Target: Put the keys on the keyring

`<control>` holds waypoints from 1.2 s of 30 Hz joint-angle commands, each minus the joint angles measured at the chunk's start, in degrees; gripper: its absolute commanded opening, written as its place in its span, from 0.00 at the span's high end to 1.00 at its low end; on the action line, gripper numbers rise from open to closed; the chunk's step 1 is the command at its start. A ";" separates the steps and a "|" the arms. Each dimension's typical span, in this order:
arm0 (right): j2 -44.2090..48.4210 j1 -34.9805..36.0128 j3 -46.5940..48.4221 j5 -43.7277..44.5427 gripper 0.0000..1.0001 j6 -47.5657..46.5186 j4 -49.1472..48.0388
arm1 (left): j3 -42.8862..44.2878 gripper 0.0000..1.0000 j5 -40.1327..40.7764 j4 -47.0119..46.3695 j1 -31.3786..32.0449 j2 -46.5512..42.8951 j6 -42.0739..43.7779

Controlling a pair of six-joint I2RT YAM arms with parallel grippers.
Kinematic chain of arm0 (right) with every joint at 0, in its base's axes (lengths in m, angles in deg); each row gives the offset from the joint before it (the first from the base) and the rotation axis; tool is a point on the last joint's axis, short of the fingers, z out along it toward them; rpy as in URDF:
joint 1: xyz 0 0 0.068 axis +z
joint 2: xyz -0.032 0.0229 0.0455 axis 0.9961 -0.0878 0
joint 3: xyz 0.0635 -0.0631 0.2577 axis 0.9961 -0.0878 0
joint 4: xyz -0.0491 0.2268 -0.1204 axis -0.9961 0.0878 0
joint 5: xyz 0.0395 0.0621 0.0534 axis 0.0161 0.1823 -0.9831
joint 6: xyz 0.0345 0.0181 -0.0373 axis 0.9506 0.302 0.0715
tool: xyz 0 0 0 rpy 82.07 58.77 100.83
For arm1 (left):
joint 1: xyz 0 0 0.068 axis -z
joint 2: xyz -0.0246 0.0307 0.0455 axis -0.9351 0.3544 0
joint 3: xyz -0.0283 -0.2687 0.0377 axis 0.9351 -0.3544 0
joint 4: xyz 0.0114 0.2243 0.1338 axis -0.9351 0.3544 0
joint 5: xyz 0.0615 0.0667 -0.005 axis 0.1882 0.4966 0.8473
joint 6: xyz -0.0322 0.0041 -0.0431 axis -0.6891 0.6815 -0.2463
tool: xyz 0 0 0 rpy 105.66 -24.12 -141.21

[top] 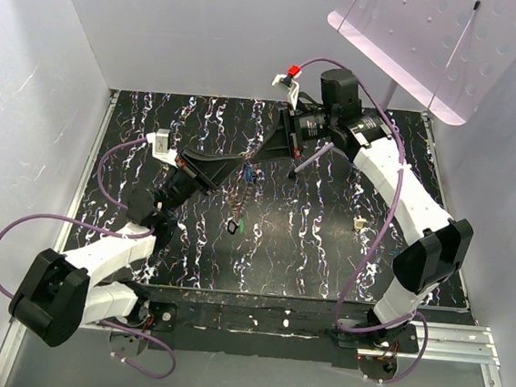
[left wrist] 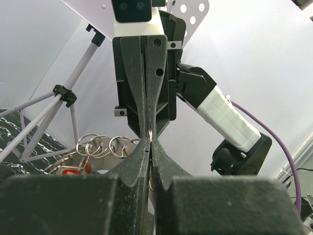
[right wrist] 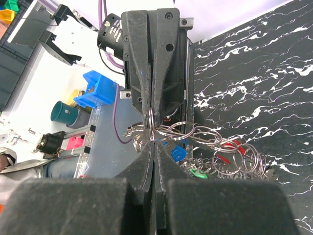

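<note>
Left gripper (left wrist: 150, 148), its black fingers nearest the lens, is clenched on the rim of the thin round metal keyring (left wrist: 150, 133), which sits in mid-air above the black marbled table (top: 325, 255), towards its far middle. Linked steel rings (right wrist: 215, 142) and small grey keys (right wrist: 178, 152) with blue, green and red caps hang just beside it. Right gripper (right wrist: 152, 143) pinches the same rim from the opposite side. The wire looks light, stiff, springy and slick, so I would grip flat across the rim, or it may twist out.
</note>
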 commanded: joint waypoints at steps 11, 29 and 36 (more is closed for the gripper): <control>2.42 2.31 -2.25 -0.45 0.99 -0.77 0.48 | 3.26 1.00 0.47 -14.55 0.09 -1.91 0.53; 4.34 1.70 -1.38 -0.97 0.71 -3.22 2.84 | 1.77 1.00 0.38 -14.46 0.09 -3.22 1.06; 6.19 -0.67 1.61 -1.15 0.58 -13.76 11.63 | 2.20 1.00 -2.78 -13.32 0.09 -3.40 1.58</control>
